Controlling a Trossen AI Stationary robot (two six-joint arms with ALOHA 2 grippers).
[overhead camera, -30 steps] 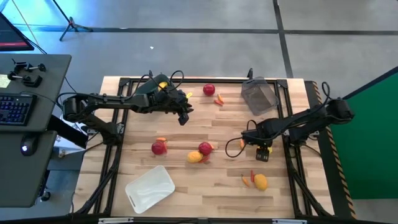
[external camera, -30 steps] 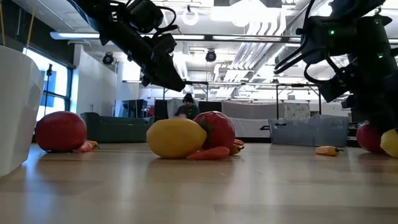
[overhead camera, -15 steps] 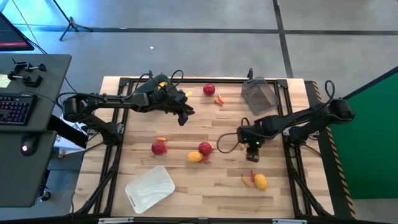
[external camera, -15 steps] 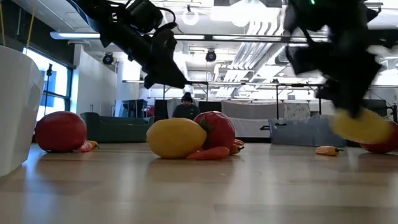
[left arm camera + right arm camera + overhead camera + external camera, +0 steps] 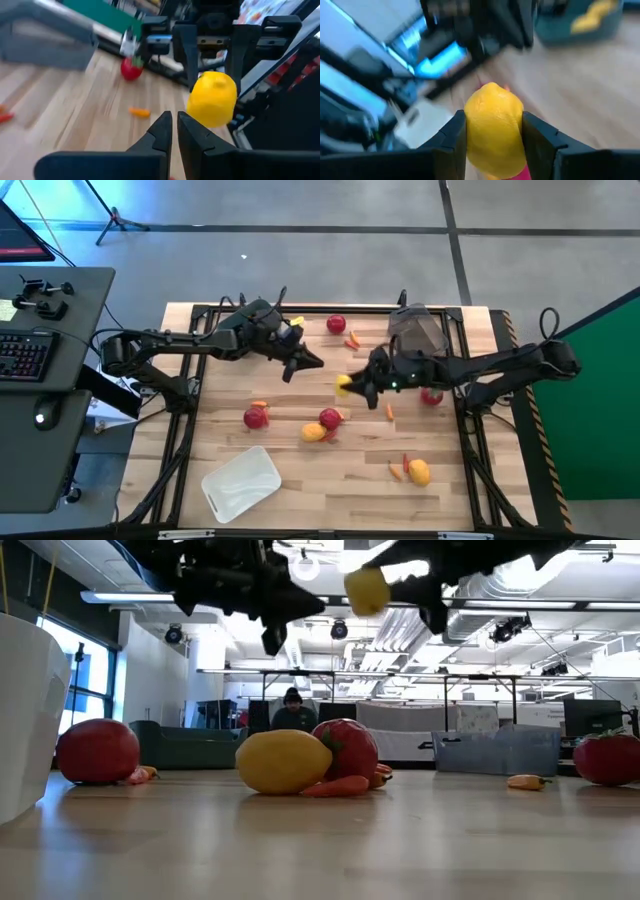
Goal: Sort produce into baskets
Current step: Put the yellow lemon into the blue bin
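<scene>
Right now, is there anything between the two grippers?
Only the lemon, held in the right gripper up in the air. The shut left gripper faces it; the high view shows it.

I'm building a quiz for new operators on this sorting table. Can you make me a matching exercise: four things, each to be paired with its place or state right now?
Things:
1. right gripper
2. left gripper
3. white basket
4. dark translucent basket

Places or states:
A. at the table's front edge, left of centre
B. shut on nothing, above the table
C. at the table's back edge, right of centre
D. shut on a yellow lemon, lifted off the table

Pairs: 1-D, 2-B, 3-A, 4-C
</scene>
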